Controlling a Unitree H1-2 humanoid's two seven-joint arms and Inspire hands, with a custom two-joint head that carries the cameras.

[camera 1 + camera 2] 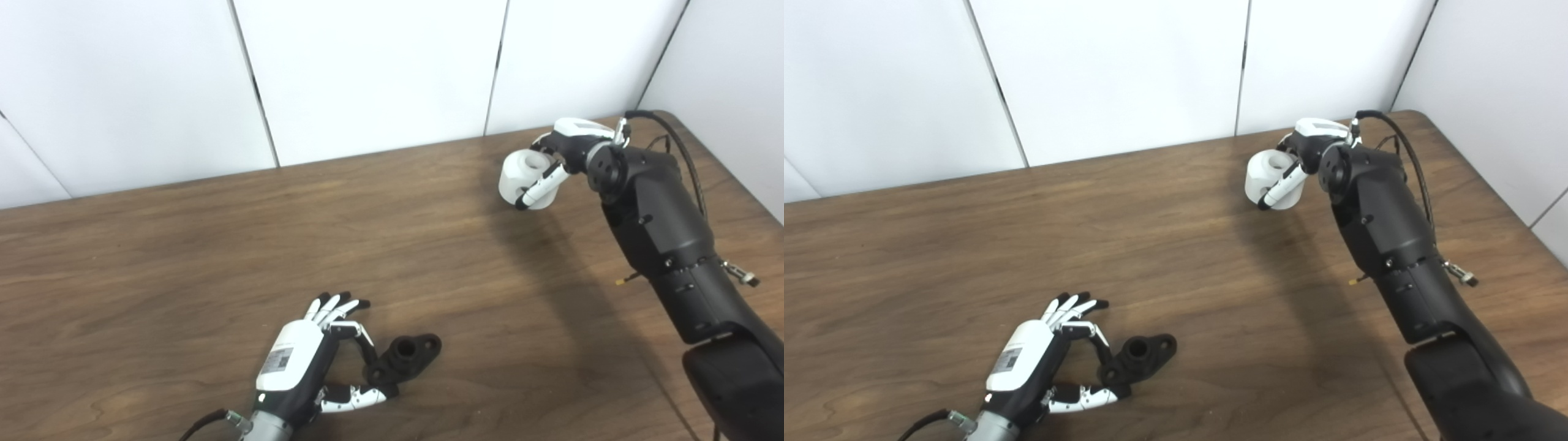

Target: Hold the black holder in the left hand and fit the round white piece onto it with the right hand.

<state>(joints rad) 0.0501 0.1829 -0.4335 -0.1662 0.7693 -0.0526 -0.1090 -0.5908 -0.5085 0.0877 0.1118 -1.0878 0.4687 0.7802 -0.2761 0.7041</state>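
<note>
Left eye view. The left hand lies low on the table at about 7 o'clock, fingers spread, thumb and one finger reaching round the near end of the black holder. The holder appears to rest on the wood; whether the hand grips it or merely touches it cannot be told. The right hand, at about 2 o'clock, is open around the round white piece, whose open bore faces up and toward the camera. The two parts are well apart.

Right eye view. The same layout holds: the left hand at the holder, the right hand open around the white piece near the far edge.

Risks, as judged. A contact at one end only could let the holder pivot or slip on lifting. One finger crosses the white piece's side; a partial wrap may let it rotate, misaligning the bore. Fitting against an unsecured holder would push it across the table.
</note>
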